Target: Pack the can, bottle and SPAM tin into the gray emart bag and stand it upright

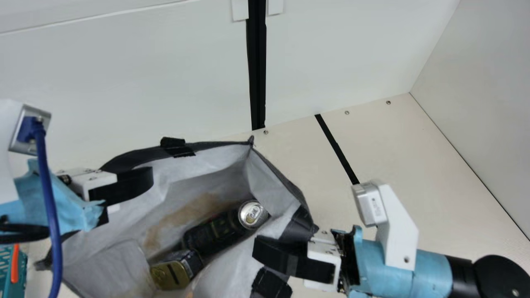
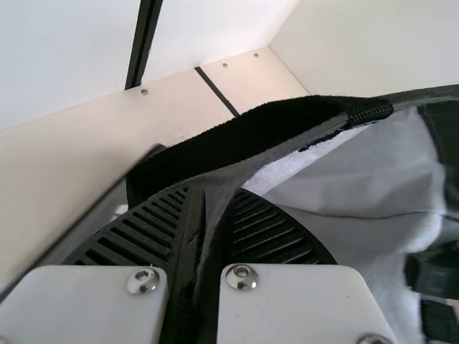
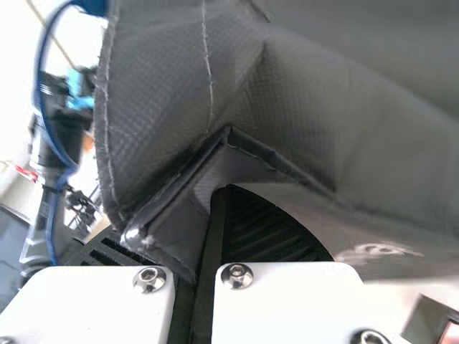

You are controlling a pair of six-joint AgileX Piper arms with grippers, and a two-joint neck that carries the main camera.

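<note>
Your can lies inside the gray emart bag, silver end towards the camera, and the dark body with green lettering running back from it I take for the bottle, though you can't tell from here where one ends and the other begins. The SPAM tin sits beside that dark body, gold face showing, also down in the bag. So I'd judge the packing done and the step in hand to be standing the bag upright. Its mouth gapes wide, and you can't tell whether its base is flat on the bench. Your left gripper has its fingers clenched on the rim, with the cloth pinched between them beside the black handle. Across the mouth, your right gripper has its fingers clamped on a fold of the bag's side. For the next move, you'd want to raise and level both sides together, gently, so the base squares up under the load, then settle it before you release either side. Pull on one side alone and the bag may twist or tip, and the items may roll into one corner. Mind the teal thing with the orange strip as well, over beyond your left arm.
</note>
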